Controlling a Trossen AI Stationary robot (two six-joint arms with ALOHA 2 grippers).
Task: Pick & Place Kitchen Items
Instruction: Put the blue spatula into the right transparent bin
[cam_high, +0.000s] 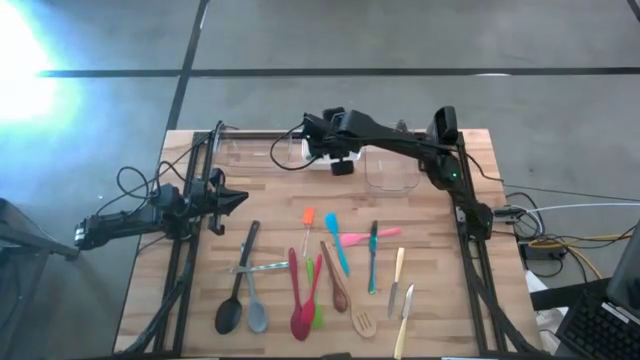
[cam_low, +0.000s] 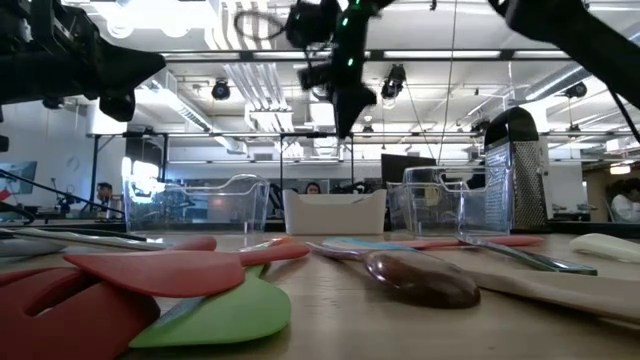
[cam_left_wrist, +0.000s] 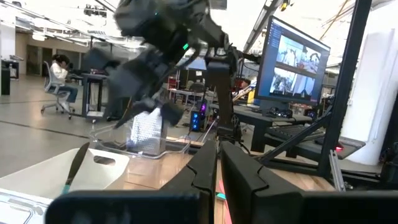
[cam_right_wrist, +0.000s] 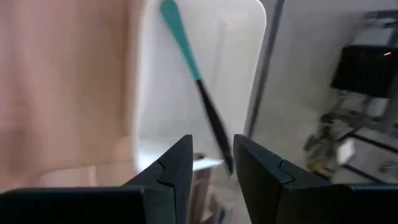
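While the right gripper (cam_right_wrist: 211, 158) hangs over the white tub (cam_right_wrist: 242, 50) at the upper middle of the high view, its fingers stand slightly apart and hold nothing; beyond them a teal-handled utensil with a dark blade (cam_right_wrist: 193, 68) lies slanted against the tub's pale inside. The other kitchen items (cam_high: 320, 275) are spread on the table in the lower middle of the high view: black and grey spoons at lower left, red spoons and a green spatula beside them, orange, blue and pink spatulas above, wooden spoons and cream-handled cutlery to the right. The left gripper (cam_left_wrist: 219, 165), fingers pressed together and empty, waits at the table's left edge. The wooden table (cam_high: 440, 300) is pale slatted board with clear tubs (cam_high: 392, 172) along its far edge. Around it is grey floor; the low view shows a bright workshop with ceiling lights, and the left wrist view a seated person (cam_left_wrist: 61, 78) and a monitor (cam_left_wrist: 292, 65).
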